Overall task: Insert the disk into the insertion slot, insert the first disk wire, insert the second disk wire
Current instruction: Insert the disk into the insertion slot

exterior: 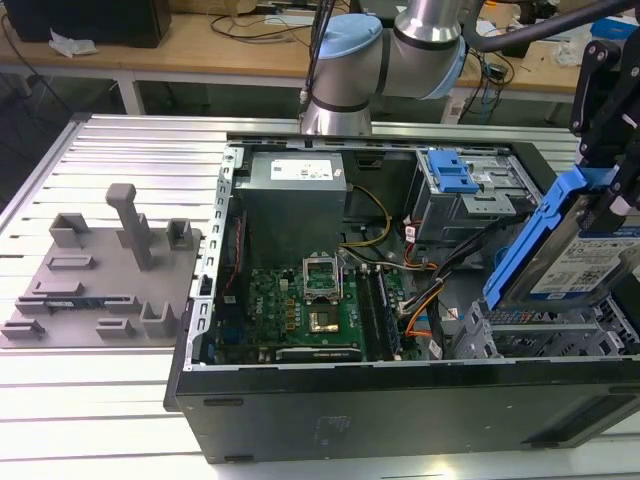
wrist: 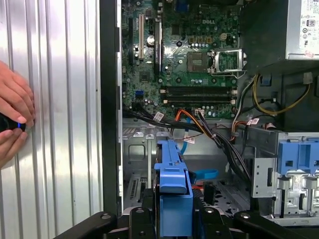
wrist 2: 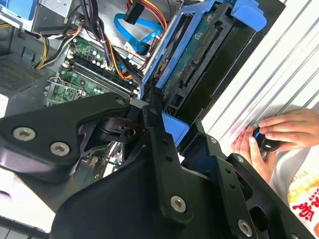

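My gripper (exterior: 608, 185) is shut on the disk (exterior: 575, 255), a labelled drive in a bright blue carrier. It holds the disk tilted above the insertion slot (exterior: 540, 335), a grey perforated cage at the case's front corner on the exterior view's right. In both wrist views the black fingers (wrist 2: 155, 119) clamp the blue carrier (wrist: 172, 184). The second disk wire (wrist 2: 130, 29), a thin light-blue cable, curls loose inside the case near the cage (wrist: 202, 174). An orange-and-black wire bundle (exterior: 425, 300) lies beside it; I cannot tell if it is the first disk wire.
The open computer case (exterior: 400, 400) lies on a ribbed metal table (exterior: 90, 400). A grey bay with a blue latch (exterior: 455, 185) stands behind the cage. A grey fixture plate (exterior: 100, 275) sits on the exterior view's left. A person's hands (wrist 2: 279, 132) hold a small black object on the table beside the case.
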Motion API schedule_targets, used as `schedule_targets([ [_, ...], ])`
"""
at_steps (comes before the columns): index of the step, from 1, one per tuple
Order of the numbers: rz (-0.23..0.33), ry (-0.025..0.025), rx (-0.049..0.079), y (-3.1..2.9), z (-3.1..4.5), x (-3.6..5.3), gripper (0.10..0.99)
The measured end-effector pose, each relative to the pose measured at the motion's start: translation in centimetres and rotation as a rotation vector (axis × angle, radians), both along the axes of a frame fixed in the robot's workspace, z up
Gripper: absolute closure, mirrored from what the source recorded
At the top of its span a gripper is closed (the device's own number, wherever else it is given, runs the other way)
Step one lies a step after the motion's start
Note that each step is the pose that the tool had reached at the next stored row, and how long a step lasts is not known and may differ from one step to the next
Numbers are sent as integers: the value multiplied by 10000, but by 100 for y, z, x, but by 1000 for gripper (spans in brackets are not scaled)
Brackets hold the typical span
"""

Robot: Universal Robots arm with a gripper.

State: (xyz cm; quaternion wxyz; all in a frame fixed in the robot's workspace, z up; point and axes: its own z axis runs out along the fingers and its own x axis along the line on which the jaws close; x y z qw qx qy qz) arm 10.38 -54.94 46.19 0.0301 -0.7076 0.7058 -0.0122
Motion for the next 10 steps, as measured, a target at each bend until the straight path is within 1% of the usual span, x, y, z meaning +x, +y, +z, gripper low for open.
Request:
schedule_targets([
  [4, -31, 0, 1, -27, -21, 0, 718],
  [10, -45, 3, -2, -28, -54, 0, 718],
])
